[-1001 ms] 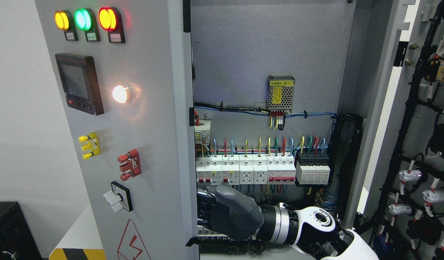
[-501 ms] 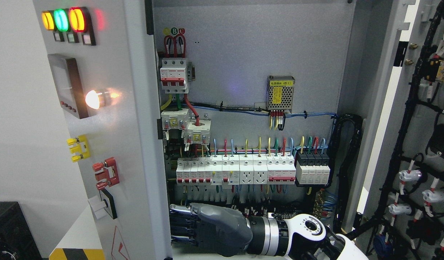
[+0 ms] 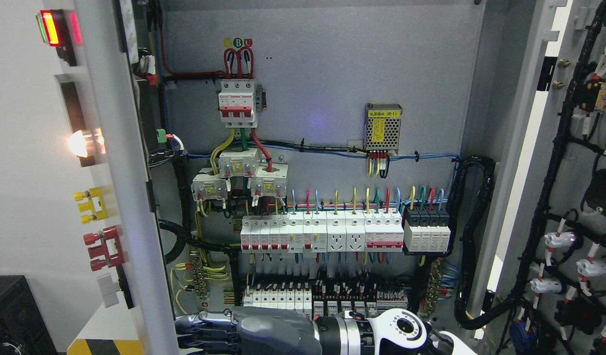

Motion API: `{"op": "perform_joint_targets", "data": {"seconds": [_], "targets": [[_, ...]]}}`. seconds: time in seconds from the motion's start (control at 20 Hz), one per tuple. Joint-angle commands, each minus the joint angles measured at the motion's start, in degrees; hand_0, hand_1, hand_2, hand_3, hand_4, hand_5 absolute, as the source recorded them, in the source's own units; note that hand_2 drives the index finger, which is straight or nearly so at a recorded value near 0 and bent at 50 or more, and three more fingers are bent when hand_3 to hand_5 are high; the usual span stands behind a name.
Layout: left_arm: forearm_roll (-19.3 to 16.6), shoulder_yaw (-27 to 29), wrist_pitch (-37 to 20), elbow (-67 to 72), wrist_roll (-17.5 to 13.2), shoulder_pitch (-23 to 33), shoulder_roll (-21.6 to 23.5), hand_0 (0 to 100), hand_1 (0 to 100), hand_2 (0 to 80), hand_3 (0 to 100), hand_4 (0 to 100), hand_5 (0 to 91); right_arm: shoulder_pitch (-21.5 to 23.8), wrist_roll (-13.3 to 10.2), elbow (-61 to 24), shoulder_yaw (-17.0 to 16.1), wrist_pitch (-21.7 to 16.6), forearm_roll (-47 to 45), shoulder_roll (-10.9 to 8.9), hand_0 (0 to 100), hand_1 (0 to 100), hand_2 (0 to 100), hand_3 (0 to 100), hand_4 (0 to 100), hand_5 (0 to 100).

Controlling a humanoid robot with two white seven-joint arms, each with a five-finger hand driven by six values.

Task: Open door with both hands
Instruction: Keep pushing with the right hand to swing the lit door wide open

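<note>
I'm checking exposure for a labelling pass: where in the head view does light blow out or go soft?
Head view: the white pilot lamp on the left door is blown out, with a warm halo; the red indicator smears sideways; a faint violet flare sits on the back panel; the breakers stay sharp; the right hand looks slightly soft.

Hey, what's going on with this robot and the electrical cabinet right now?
The robot is opening an electrical cabinet. Its right hand, reaching in from the lower right, sits at the inner edge of the left door, which stands partly open. The right door is open too, so the breakers and wiring inside are exposed. The left arm is out of sight.
</note>
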Motion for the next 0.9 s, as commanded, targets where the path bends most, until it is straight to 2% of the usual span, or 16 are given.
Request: {"op": "perform_joint_targets", "data": {"seconds": [0.0, 0.15, 0.3, 0.45, 0.85], "targets": [[0.70, 1.14, 0.01, 0.00, 0.00, 1.93, 0.00, 12, 56, 0.0, 0, 0, 0.0, 1.40, -0.72, -3.07, 3.53, 0.76, 0.30, 2.40, 6, 14, 0, 0, 0, 0], [0.70, 1.14, 0.01, 0.00, 0.00, 1.93, 0.00, 12, 56, 0.0, 0, 0, 0.0, 2.19, -0.99, -3.34, 3.53, 0.85, 0.38, 2.49, 6, 14, 0, 0, 0, 0], [0.70, 1.14, 0.01, 0.00, 0.00, 1.93, 0.00, 12, 56, 0.0, 0, 0, 0.0, 2.89, -1.08, -3.34, 3.53, 0.93, 0.56, 3.54, 6, 14, 0, 0, 0, 0], [0.70, 1.14, 0.01, 0.00, 0.00, 1.93, 0.00, 12, 56, 0.0, 0, 0, 0.0, 3.42, -2.39, -3.16, 3.61, 1.02, 0.65, 5.21, 6, 14, 0, 0, 0, 0], [0.70, 1.14, 0.01, 0.00, 0.00, 1.93, 0.00, 12, 56, 0.0, 0, 0, 0.0, 3.60, -3.27, -2.46, 3.44, 2.52, 0.65, 6.71, 6, 14, 0, 0, 0, 0]]}}
